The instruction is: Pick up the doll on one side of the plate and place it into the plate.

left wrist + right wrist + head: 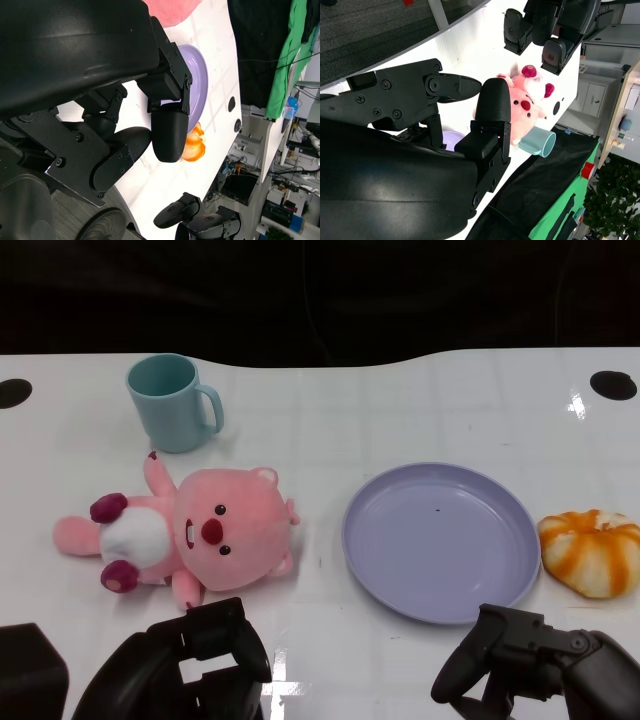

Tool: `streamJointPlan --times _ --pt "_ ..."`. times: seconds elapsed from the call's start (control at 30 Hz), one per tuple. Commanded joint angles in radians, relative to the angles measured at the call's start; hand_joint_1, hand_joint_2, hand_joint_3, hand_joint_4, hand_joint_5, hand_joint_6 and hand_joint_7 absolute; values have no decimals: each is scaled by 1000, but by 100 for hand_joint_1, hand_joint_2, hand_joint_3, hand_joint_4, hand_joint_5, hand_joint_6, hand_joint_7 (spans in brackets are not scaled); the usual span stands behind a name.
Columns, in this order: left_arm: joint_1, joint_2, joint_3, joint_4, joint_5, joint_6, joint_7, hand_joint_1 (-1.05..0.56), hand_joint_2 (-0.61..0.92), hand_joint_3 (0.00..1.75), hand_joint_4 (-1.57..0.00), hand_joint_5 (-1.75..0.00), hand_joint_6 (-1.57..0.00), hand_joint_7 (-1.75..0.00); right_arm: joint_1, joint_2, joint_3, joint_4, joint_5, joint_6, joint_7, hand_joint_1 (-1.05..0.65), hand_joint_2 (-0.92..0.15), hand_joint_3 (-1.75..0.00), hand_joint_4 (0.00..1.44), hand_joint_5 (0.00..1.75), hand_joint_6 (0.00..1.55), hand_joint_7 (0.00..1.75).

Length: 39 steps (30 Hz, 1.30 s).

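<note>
Doll (190, 535): pink plush animal, white belly, dark-red nose and paws. Lies on its back on the white table, head toward the plate, limbs spread. Plate (440, 540): round, lavender, shallow, upright and empty, just beside the doll's head, not touching it.

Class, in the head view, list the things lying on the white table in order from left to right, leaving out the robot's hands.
Pink plush doll → round lilac plate → orange-and-white striped bun-shaped toy. The teal mug overlaps the doll's span, so it is left out.
</note>
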<state>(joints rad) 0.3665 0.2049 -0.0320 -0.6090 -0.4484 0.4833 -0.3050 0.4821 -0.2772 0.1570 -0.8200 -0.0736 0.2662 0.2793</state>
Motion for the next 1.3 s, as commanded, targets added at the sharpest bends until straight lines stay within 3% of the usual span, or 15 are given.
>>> streamJointPlan --times 0.03,0.3,0.57,0.67,0.77,0.87,1.1,1.3 --pt "-3 -2 18 4 -6 -20 2 -22 41 129 -81 -173 -74 -153 -4 -5 -3 2 5 -10 0 -26 -92 -36 65 159 58 130" --pt "-10 -33 40 3 22 -90 26 -19 42 125 -73 -146 -71 -112 -9 -2 7 -4 -1 2 -4 -26 -92 -36 65 159 58 130" --pt "-33 -41 74 14 57 -164 35 -21 74 56 -53 -109 -68 -50 -17 6 25 -10 -11 22 -12 -26 -92 -35 65 159 59 130" --pt "-49 -42 91 21 71 -200 34 -25 83 35 -45 -104 -65 -35 -22 6 31 -8 -12 20 -16 -25 -92 -35 65 159 58 130" --pt "-64 -35 97 23 95 -221 41 -28 86 26 -41 -101 -63 -29 -25 7 34 -6 -13 20 -18 -25 -92 -35 65 159 59 130" --pt "-96 -14 111 22 155 -244 55 -43 91 11 -29 -93 -55 -20 -27 8 33 -7 -8 24 -18 -26 -92 -35 65 159 59 130" --pt "-177 74 113 99 420 -398 82 -43 92 6 -20 -88 -49 -14 -27 4 34 -11 -13 28 -19 -26 -92 -35 65 159 59 130" --pt "-246 144 105 155 635 -446 115 -49 92 2 -17 -79 -46 -8 -25 5 31 -13 -8 31 -20 -25 -92 -34 66 158 59 130"
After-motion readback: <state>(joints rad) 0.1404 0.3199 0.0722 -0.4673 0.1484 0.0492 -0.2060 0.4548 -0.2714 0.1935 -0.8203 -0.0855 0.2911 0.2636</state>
